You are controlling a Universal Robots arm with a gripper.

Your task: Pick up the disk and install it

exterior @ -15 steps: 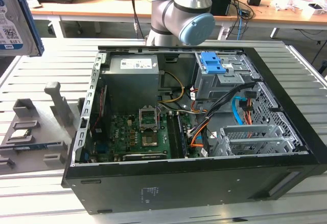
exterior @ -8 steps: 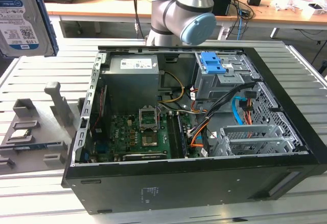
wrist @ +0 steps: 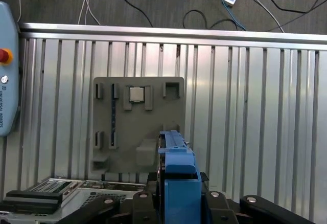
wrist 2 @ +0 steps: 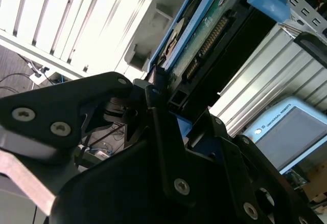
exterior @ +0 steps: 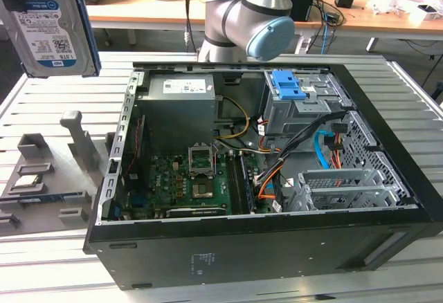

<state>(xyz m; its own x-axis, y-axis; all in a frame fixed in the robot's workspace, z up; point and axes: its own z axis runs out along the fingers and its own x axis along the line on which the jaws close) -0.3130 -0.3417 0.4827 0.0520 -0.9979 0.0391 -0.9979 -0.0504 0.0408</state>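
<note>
High over the slatted table [exterior: 62,102], to the exterior view's left of the open computer case [exterior: 263,254], hangs the disk [exterior: 47,26], well clear of everything below it. I have it clamped: in the second wrist view the gripper [wrist 2: 156,86] pinches the edge of the blue bracket, and the drive's green circuit board runs away from the jaws.

In the exterior view the disk stands roughly upright, its long axis near vertical and tipped a little, its label side turned to that camera. In the first wrist view I look straight down past the blue bracket at the grey fixture tray [wrist: 133,127], where the small square processor chip [wrist: 136,94] sits in its pocket. So I judge the disk to be above the tray and not yet over the case.

What matters to me is the bearing. The drive cage [exterior: 304,113] with its blue latch [exterior: 287,85] lies inside the case, well apart from the disk, toward the exterior view's right and lower down. The pick looks done; the install has not begun.
</note>
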